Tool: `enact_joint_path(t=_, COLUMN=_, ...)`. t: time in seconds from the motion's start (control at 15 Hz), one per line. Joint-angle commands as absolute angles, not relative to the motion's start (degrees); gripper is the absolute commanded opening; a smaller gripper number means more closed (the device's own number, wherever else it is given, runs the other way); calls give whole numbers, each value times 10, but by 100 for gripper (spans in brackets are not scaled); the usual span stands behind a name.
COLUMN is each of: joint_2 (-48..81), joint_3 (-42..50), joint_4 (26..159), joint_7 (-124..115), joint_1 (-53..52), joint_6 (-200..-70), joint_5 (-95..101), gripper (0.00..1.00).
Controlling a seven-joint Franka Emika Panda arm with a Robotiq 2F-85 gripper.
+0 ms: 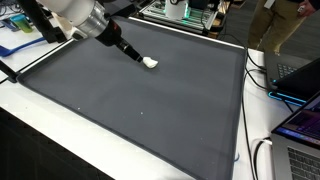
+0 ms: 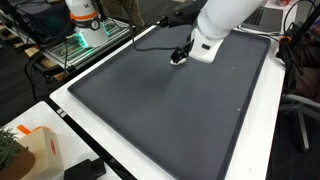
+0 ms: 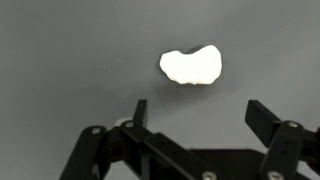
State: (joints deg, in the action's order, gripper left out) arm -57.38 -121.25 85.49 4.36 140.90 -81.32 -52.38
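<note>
A small white lump [image 3: 191, 66] lies on the dark grey mat [image 3: 60, 60]. In the wrist view my gripper [image 3: 198, 112] hangs open just short of it, the two black fingers spread wide with nothing between them. In an exterior view the white lump [image 1: 150, 63] sits at the tip of the gripper [image 1: 138, 56], near the mat's far side. In an exterior view the lump shows just under the gripper tip, beneath the arm's white body.
The mat [image 1: 140, 100] covers a white table [image 1: 30, 130]. Laptops [image 1: 300, 110] and cables lie past one edge, electronics [image 2: 85, 30] stand behind another, and an orange-and-white box [image 2: 35, 150] sits near a corner. A person [image 1: 285, 25] stands at the back.
</note>
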Motion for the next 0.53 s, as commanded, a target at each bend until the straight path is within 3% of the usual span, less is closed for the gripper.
enact_joint_path(t=0.0, joint_2=-649, joint_3=-1172, joint_4=801, joint_7=36, joint_1=1409, joint_6=-733, joint_5=-586, gripper=100)
enact_joint_path(t=0.47, joint_2=-747, joint_3=-1097, joint_4=750, joint_7=24, joint_1=1403, joint_6=-622, joint_5=-679, gripper=100)
